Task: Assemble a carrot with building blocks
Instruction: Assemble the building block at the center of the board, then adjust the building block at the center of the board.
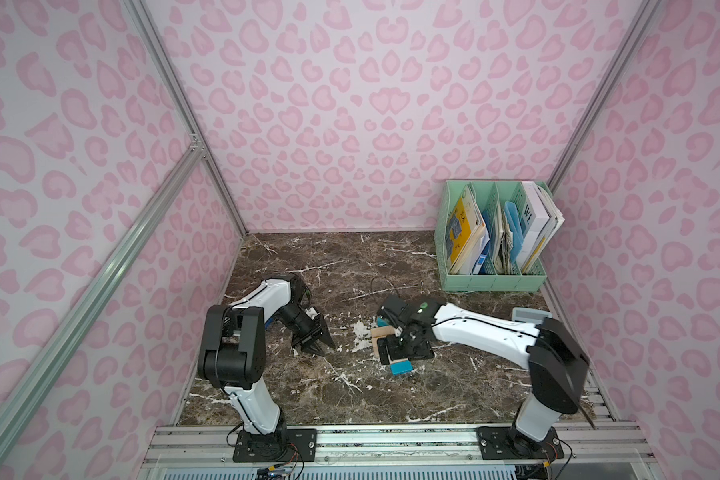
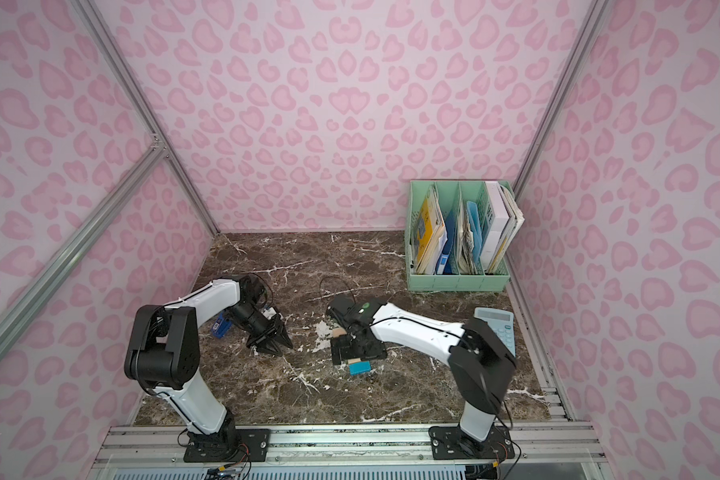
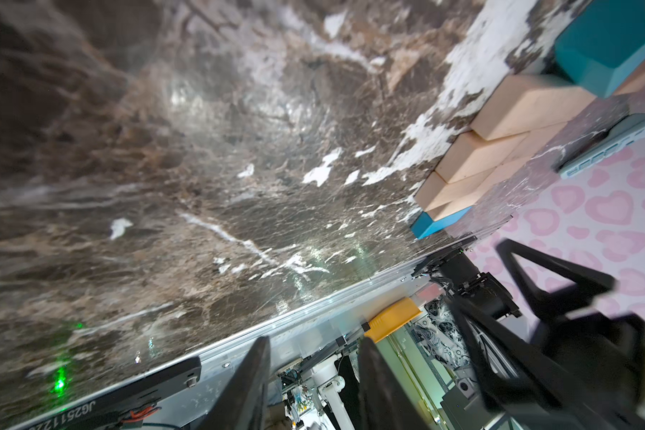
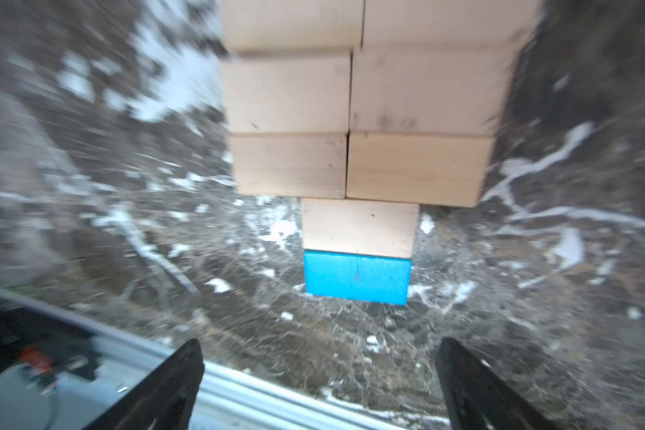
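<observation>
1. The carrot (image 1: 380, 332) lies flat on the worktop (image 1: 308, 257), between the two arms and a little toward the right arm's side. In both top views the right arm's wrist covers much of it.
2. Its long axis runs from the far side of the worktop toward the rail the arms stand on. The blue end block (image 4: 356, 277) is at the near end and the blue triangle (image 3: 611, 44) at the far end.
3. The right tool (image 4: 320, 342) hangs directly over the carrot, spread wide with nothing between its fingers. In the right wrist view the fingers stand either side of the long axis, just past the blue end block. The opening therefore lies across the carrot's width, not along its length.
4. The left tool (image 1: 319, 348) sits low over the worktop, well apart from the carrot and off one long side of it. It is partly open and holds nothing.
5. We judge the right arm the nearer by far, so any last nudge falls to it. Coming down and closing there would squeeze the narrow end from both sides. The left tool would have to cross bare worktop and would meet the carrot's long flank.
6. The blocks we can see touch edge to edge. We cannot tell whether the triangles sit tight against the body, because the wrist hides that end from above.
</observation>
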Robot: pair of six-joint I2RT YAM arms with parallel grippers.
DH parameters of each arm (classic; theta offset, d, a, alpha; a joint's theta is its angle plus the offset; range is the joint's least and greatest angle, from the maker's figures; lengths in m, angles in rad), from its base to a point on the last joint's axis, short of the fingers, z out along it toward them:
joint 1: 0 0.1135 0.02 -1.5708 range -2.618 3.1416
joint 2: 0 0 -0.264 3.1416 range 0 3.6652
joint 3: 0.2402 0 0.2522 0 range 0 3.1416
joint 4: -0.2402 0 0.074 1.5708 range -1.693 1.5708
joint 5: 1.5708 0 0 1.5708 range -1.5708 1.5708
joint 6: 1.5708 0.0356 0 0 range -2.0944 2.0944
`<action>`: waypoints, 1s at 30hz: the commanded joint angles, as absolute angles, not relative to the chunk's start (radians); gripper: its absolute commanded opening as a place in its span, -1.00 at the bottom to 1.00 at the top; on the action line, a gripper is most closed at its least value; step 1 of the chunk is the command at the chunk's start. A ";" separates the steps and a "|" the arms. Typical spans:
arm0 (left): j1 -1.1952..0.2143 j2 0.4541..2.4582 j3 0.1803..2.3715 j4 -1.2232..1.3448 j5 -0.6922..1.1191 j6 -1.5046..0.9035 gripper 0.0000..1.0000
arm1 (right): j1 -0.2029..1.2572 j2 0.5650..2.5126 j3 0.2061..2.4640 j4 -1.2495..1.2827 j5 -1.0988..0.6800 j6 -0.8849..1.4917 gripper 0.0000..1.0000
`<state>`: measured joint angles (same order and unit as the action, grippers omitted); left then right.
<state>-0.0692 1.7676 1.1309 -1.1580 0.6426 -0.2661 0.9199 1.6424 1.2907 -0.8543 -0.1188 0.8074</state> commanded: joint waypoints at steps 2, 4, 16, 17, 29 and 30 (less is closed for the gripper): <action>-0.067 1.760 1.220 -1.136 0.662 -0.243 0.59 | 0.571 1.375 1.287 -0.774 -0.202 0.652 0.98; -0.064 1.756 1.289 -1.115 0.637 -0.242 0.98 | 0.375 1.316 1.286 -0.709 -0.264 0.506 0.98; 0.048 1.710 1.233 -0.620 0.655 -0.346 0.98 | 0.034 1.275 0.897 -0.194 -0.264 0.214 0.98; 0.057 1.702 1.223 -0.596 0.641 -0.343 0.98 | 0.018 1.270 0.874 -0.157 -0.251 0.192 0.98; 0.073 1.505 0.947 -0.178 0.266 -0.068 0.98 | -0.061 1.256 0.207 0.918 -0.085 0.106 0.91; 0.077 1.500 0.920 -0.135 0.260 -0.067 0.98 | -0.062 1.270 0.196 0.973 -0.088 0.106 0.88</action>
<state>0.0689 1.5105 0.9596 -0.2935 0.3397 -0.1387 -0.0612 1.2461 0.2211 0.6273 -0.1104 0.1085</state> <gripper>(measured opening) 0.990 0.952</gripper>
